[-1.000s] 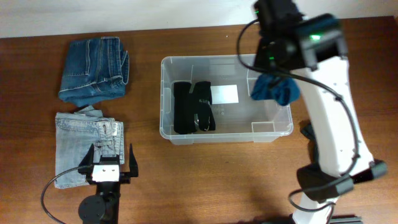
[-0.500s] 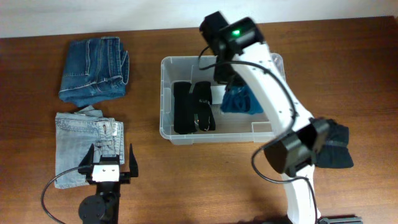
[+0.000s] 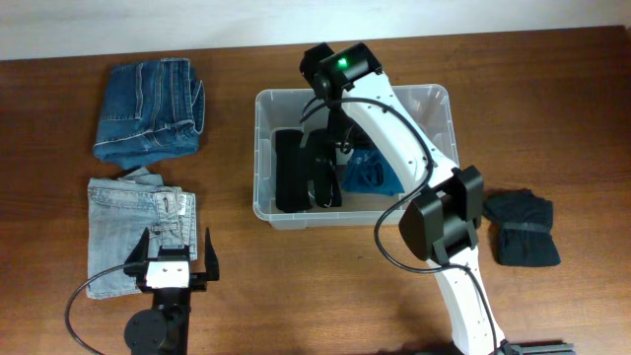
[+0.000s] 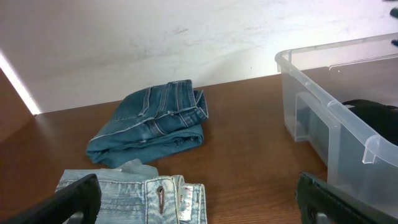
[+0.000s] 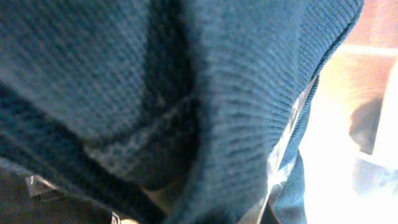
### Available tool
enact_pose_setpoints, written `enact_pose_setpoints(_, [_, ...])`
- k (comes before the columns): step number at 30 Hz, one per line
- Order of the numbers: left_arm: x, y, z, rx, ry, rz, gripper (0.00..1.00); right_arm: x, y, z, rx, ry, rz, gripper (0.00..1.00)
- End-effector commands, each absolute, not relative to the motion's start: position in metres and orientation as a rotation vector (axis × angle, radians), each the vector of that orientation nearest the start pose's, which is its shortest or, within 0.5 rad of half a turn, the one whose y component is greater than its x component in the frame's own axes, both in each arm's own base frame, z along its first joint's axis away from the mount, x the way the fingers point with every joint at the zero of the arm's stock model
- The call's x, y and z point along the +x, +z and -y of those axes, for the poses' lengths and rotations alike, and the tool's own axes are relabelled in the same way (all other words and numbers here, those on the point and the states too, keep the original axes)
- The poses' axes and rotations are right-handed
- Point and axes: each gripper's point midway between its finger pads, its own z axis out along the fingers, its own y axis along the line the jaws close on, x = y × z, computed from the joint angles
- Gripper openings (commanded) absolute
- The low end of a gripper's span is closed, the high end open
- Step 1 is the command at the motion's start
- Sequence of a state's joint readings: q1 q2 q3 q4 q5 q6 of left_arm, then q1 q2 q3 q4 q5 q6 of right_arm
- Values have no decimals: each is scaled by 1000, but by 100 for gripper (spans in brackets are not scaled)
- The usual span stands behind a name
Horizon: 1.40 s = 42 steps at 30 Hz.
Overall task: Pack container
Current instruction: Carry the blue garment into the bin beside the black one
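While the container sits mid-table with the right gripper reaching down inside it, the packing looks partly done, by my reading. A folded black garment lies on its floor just left of that gripper, and a blue knit is bunched directly beneath and to the right of it. The right wrist view is filled by that knit, and the fingers are still clamped on it.

Outside the bin, a dark garment lies on the table well to the gripper's right. Dark jeans and light jeans wait far to its left. The left gripper hovers over the light pair, spread wide and holding nothing. Three items therefore seem left to pack.

Half a second ago the knit hung nearer the bin's right half. It has since come leftward, close beside the black garment.
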State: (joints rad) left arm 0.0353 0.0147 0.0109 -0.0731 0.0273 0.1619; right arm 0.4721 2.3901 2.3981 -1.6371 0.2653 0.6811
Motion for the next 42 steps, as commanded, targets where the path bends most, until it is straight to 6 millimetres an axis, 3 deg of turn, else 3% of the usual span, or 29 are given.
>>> enact_pose_setpoints(1, [246, 157, -3, 140, 131, -1643, 99, 410, 107, -164, 302, -409, -3024, 4])
enact_pose_setpoints(9, [246, 157, -3, 140, 131, -1643, 99, 401, 86, -173, 253, -444, -3052, 4])
enact_pose_setpoints(14, [246, 157, -3, 140, 131, -1643, 100, 400, 84, -181, 228, -436, -3046, 5])
enact_pose_setpoints(19, [246, 157, -3, 140, 131, -1643, 99, 399, 84, -182, 217, -437, -3047, 22])
enact_pose_setpoints(22, [246, 157, -3, 140, 131, -1643, 99, 399, 84, -182, 217, -437, -3047, 46])
enact_pose_setpoints(25, [246, 157, -3, 140, 131, -1643, 99, 399, 84, -182, 217, -437, -3047, 61])
enact_pose_setpoints(31, [246, 157, -3, 140, 131, -1643, 99, 400, 85, -181, 219, -442, -3040, 60])
enact_pose_setpoints(34, [246, 157, -3, 140, 131, -1643, 99, 402, 90, -182, 219, -422, -3032, 54])
enact_pose_setpoints(42, [246, 157, -3, 140, 132, -1643, 99, 415, 115, -195, 155, -299, -2991, 51])
